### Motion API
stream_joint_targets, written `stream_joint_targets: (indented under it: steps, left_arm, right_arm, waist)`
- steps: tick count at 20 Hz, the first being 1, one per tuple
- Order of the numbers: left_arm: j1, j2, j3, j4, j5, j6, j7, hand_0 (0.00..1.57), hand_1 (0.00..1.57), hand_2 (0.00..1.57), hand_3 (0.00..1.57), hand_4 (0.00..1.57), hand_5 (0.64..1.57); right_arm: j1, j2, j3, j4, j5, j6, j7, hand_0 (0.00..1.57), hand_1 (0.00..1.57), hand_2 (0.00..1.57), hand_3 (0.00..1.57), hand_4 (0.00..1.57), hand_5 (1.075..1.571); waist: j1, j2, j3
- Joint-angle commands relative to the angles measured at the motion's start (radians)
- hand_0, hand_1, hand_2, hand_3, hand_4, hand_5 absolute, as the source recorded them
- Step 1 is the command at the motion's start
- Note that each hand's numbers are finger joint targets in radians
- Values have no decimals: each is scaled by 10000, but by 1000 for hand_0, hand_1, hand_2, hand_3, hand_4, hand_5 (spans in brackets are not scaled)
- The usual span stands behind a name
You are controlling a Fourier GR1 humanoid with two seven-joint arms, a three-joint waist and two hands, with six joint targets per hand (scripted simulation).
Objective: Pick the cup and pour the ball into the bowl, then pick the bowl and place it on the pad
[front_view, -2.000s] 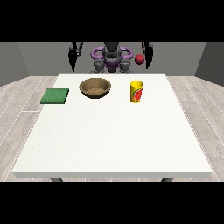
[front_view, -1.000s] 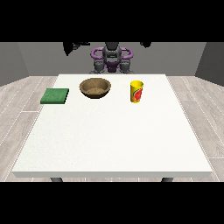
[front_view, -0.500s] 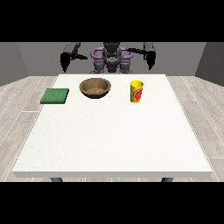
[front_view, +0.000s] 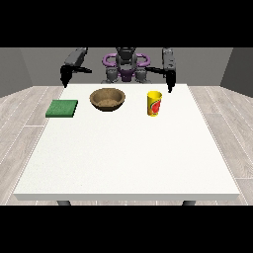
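Hands: my hand at the view's right (front_view: 170,84) hangs at the table's far edge, fingers pointing down; my hand at the view's left (front_view: 64,78) hangs off the far left corner. I cannot tell whether either is open or closed; neither holds anything.

Yellow cup (front_view: 154,104): upright, near and just forward of my view-right hand. Ball not visible, presumably inside.

Wooden bowl (front_view: 107,99): between my two hands, well apart from each.

Green pad (front_view: 62,108): forward of my view-left hand.

Risks, as I judge them: a sideways brush could topple the tall cup and spill the ball; pouring off-centre could miss the bowl.

Surface: white table (front_view: 128,158).

Room: wood-plank floor, grey walls.
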Motion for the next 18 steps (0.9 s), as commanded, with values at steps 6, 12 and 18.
stream_joint_targets:
  steps: [6,12,18]
  left_arm:
    - [-889,-302,664,2712,-142,595,-2157,0,0,0,0,0,1249]
    - [-735,-380,846,4260,-45,241,-3822,0,0,0,0,0,1262]
    - [-2126,667,1780,5232,783,-612,-3480,659,659,914,286,0,1425]
  right_arm:
    - [-27,-585,-372,840,-439,1053,-708,0,0,0,0,0,1563]
    - [177,-479,-411,1031,-319,1035,-1328,0,0,0,0,0,1559]
    - [-225,-1109,-992,1580,-838,1573,-1404,0,0,0,0,0,1558]
  waist:
    - [-623,339,-1]
    - [-566,548,-4]
    - [-689,995,-3]
